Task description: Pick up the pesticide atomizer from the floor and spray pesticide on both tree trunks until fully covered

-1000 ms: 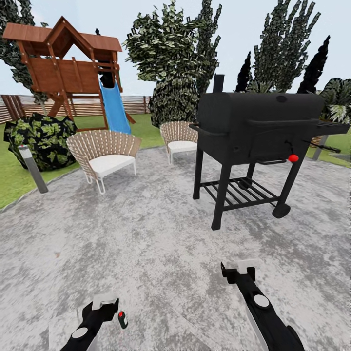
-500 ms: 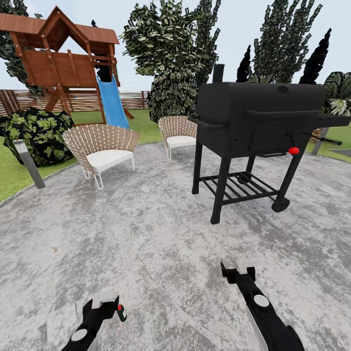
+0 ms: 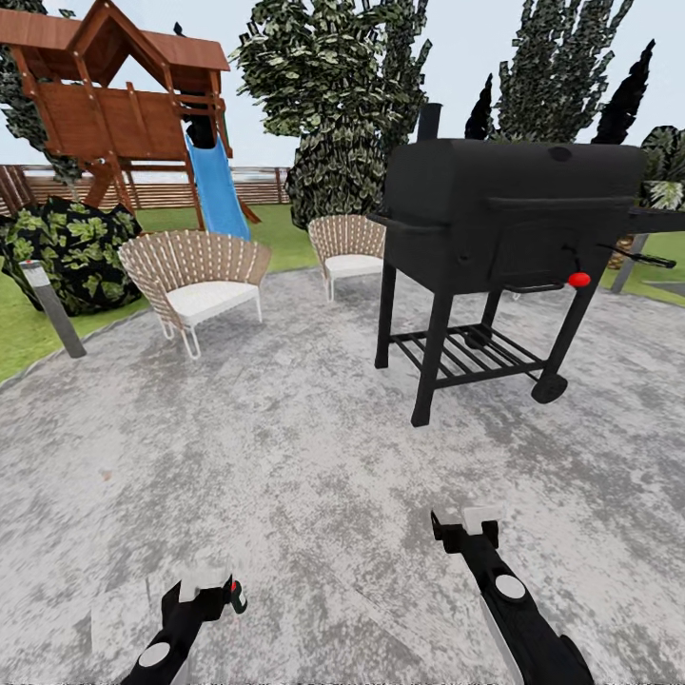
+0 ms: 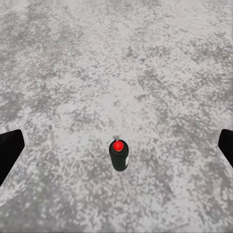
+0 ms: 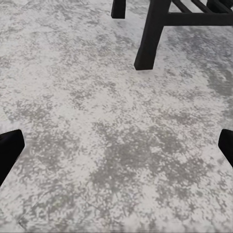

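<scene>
Left wrist view: pesticide atomizer (image 4: 119, 155) upright on the grey floor (image 4: 145, 73), between the spread-apart fingers (image 4: 9, 150) of the left gripper (image 4: 116, 145), untouched. Head view: right gripper (image 3: 465, 521) likewise spread wide and empty, short of the black grill (image 3: 504, 247).

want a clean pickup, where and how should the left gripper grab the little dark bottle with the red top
Grip the small dark green-black bottle around its round body below the red top, coming straight down from above. It stands upright on the grey mottled paved floor, centred between the open left gripper's fingers, so closing across the body should hold it.
</scene>
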